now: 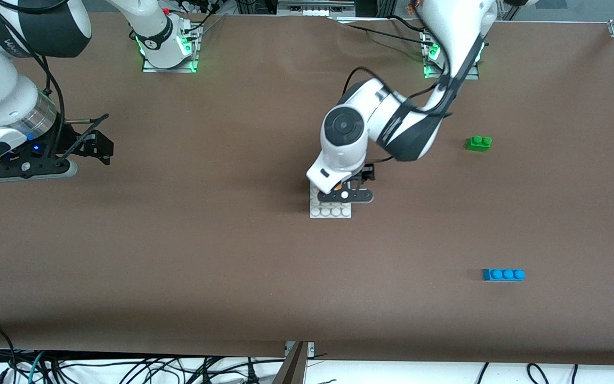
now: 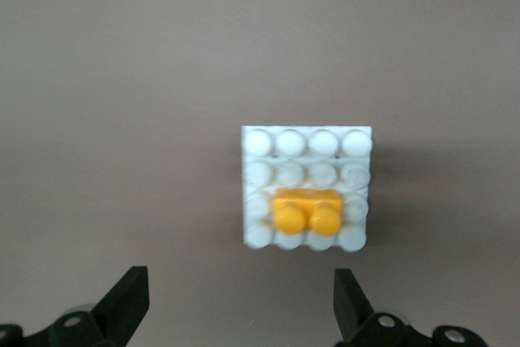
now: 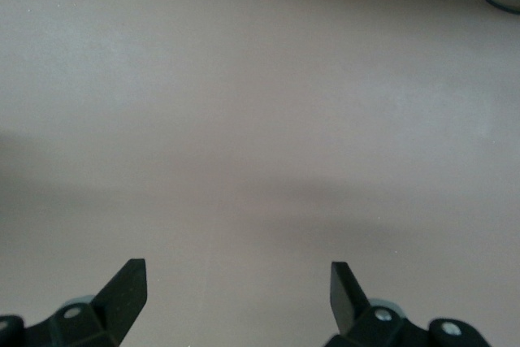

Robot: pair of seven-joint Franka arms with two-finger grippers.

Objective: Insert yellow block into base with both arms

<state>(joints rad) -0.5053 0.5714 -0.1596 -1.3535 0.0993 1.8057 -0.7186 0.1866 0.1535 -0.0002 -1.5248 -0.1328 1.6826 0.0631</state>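
1. Yellow block (image 2: 305, 209) is seated on the base (image 2: 307, 142), two studs up, covering two studs in the second row in from one edge; white studs show all round it.
2. Base sits mid-table on the brown table (image 1: 232, 256); in the front view only its nearest row of studs is clear of the arm.
3. Left gripper (image 2: 240, 306) hangs over the base, fingers spread wide, holding nothing, clear of the block.
4. Right gripper (image 3: 236, 302) waits at the right arm's end of the table, fingers wide apart, nothing held.
5. Green two-stud brick (image 1: 478, 143) and blue three-stud brick (image 1: 503, 274) lie toward the left arm's end, blue nearer the front camera.
6. No readable writing on bricks or base.
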